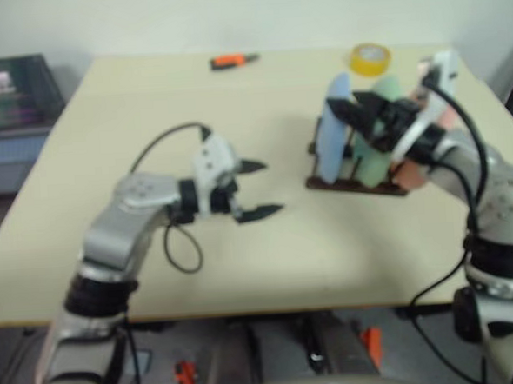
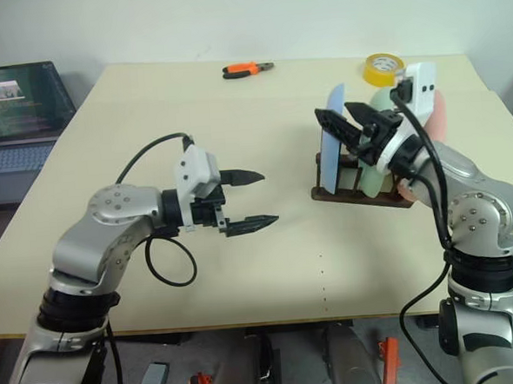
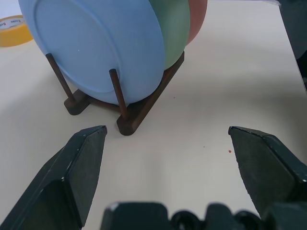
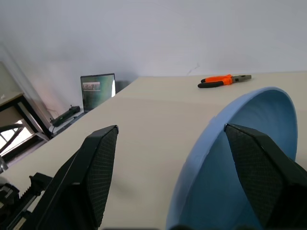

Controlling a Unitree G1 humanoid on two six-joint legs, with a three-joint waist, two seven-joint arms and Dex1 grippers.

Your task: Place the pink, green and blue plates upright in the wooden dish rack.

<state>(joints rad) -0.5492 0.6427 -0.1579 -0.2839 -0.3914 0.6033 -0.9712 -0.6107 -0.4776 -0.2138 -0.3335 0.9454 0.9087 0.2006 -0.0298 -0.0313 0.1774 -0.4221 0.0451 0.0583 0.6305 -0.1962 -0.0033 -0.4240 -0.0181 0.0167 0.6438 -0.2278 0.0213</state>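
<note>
Right hand (image 2: 346,122) open over blue plate (image 2: 331,139); left hand (image 2: 252,197) open; pliers (image 2: 247,69), tape roll (image 2: 382,68) beyond rack (image 2: 359,194).

We are holding our right gripper (image 1: 362,109), fingers spread, over the blue plate (image 1: 333,128) standing in the wooden dish rack (image 1: 354,184); our left gripper (image 1: 258,189) is hovering open above the table (image 1: 268,243).

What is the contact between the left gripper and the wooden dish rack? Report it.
Apart. The left wrist view shows bare table between the open left gripper and the wooden dish rack; the right eye view shows the same gap.
</note>
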